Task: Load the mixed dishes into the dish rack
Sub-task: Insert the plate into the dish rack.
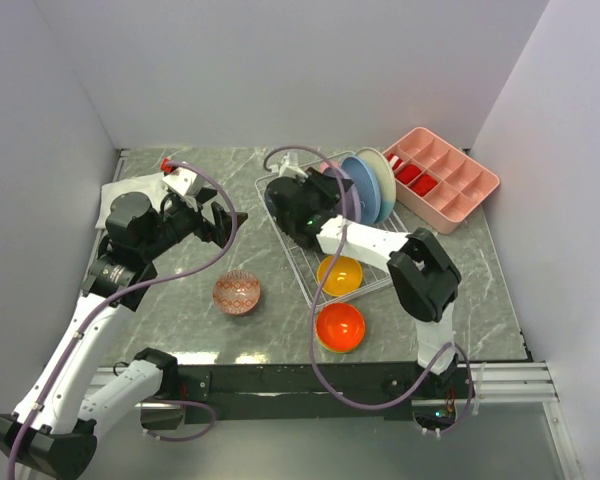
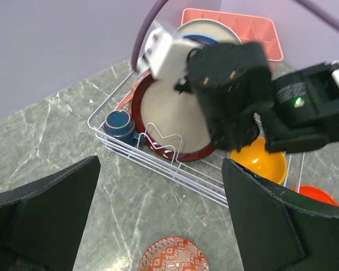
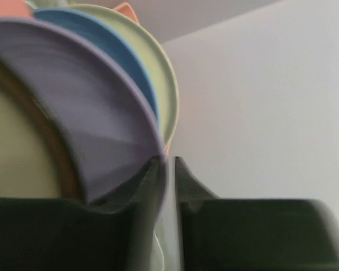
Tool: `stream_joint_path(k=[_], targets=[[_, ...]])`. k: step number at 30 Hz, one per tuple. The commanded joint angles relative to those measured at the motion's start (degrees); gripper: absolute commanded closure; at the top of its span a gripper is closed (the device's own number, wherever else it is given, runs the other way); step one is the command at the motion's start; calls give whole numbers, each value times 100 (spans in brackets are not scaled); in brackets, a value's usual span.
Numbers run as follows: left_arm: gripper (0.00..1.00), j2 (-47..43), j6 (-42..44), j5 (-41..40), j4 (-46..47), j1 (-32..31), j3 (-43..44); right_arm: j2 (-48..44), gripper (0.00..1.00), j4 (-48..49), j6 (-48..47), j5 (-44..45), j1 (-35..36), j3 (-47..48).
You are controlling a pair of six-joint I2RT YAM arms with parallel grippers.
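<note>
Take the overhead view as a dial centred on the dish rack (image 2: 181, 174), with twelve toward the far wall. Nearest the arm bases, the red-orange bowl (image 1: 340, 327) sits on the table (image 1: 180, 330) at 6 o'clock, just outside the rack's near end. The patterned pink bowl (image 1: 237, 292) stands alone on the table at 8 o'clock, apart from the rack. Above the table at 9 o'clock hangs the left gripper (image 2: 161, 164). Its jaws are spread wide with nothing between them, and it points at the rack's left side. Inside the rack, the orange-yellow bowl (image 1: 339, 275) lies at the near end. Farther in, the navy cup (image 2: 120, 123) sits in the 11 o'clock corner, and the dark-red-rimmed plate (image 2: 169, 121) stands on edge beside it, leaning among the wires. The right arm reaches in from 4 o'clock and covers much of that plate from above. The right gripper (image 3: 169, 164) is up at the plate rims with its jaws almost together, only a thin slit between them. The lavender plate (image 3: 96, 124) runs its edge down to the left fingertip (the view is too blurred to tell whether a rim is pinched). Behind it, toward 1 o'clock, the blue plate (image 1: 361, 190) and the cream plate (image 1: 382, 178) stand upright in a row. The pink tray (image 1: 445, 180) lies outside the rack at 2 o'clock. The white cloth (image 1: 132, 190) lies at 10 o'clock, partly under the left arm.
</note>
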Motion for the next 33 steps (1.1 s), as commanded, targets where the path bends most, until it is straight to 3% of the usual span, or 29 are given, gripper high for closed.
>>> stream_joint_path(k=[1, 2, 3, 10, 15, 16, 17, 18, 22, 27, 30, 33], targets=[[4, -78, -82, 50, 245, 15, 14, 196, 28, -91, 190, -106, 274, 218], [4, -70, -82, 50, 245, 15, 23, 187, 6, -39, 137, -80, 309, 157], [4, -61, -90, 59, 236, 15, 40, 152, 0, 119, 75, -62, 300, 17], [4, -17, -196, 121, 341, 24, 75, -234, 0, 999, -795, -71, 300, 15], [4, 71, -144, 85, 464, 24, 180, 204, 0, 41, -1890, 665, 265, 666], [4, 106, -126, 68, 490, 33, 224, 187, 0, 476, -2285, 755, 213, 553], [4, 124, -117, -2, 560, 15, 277, 74, 0, 1855, -2716, 799, 204, 413], [4, 150, -117, -55, 578, 15, 391, 29, 0, 2391, -3468, 799, 186, 176], [4, 256, -161, -458, 526, 15, 716, -94, 0, 3968, -4731, 843, 81, 95], [4, 203, -511, -1144, 491, 15, 621, -954, 0, 3109, -4127, 861, 19, -193], [4, 361, -810, -1435, 386, 24, 384, -1517, 0, 3388, -4257, 852, 28, -746], [4, 782, -1047, -1190, 17, 15, 321, -2202, 0, 3889, -4232, 712, 2, -1239]])
